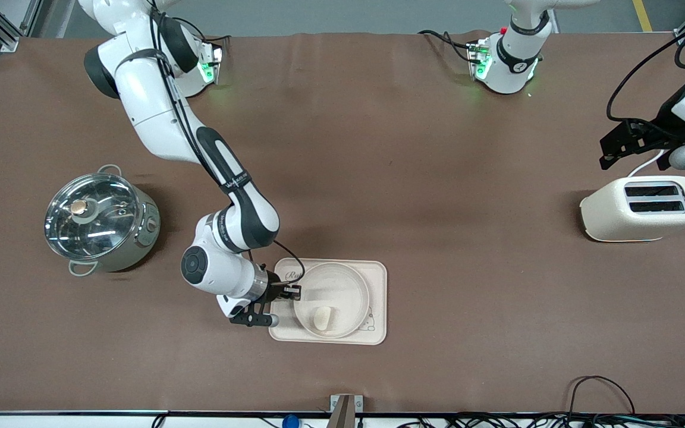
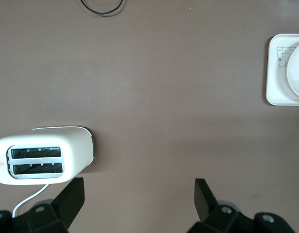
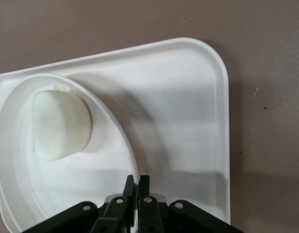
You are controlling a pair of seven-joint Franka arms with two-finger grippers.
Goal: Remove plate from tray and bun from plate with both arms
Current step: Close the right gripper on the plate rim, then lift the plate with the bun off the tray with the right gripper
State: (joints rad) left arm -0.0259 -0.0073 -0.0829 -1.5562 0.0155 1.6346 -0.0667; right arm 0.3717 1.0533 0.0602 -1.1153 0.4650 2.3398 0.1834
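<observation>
The round cream-white plate (image 1: 342, 279) is on the rectangular tray (image 1: 378, 297), with the small pale bun (image 1: 323, 318) lying in it near the rim nearest the front camera. My right gripper (image 1: 292, 291) is at the plate's edge toward the right arm's end of the table. In the right wrist view the gripper (image 3: 137, 179) is shut on the plate's rim (image 3: 115, 126), with the bun (image 3: 59, 126) inside the plate. My left gripper (image 1: 616, 145) waits open and empty over the table beside the toaster; its own view shows it (image 2: 139, 187) spread wide.
A cream toaster (image 1: 643, 208) stands at the left arm's end of the table, also in the left wrist view (image 2: 42, 153). A steel pot with a glass lid (image 1: 101, 223) stands at the right arm's end. Cables lie along the table edge nearest the front camera.
</observation>
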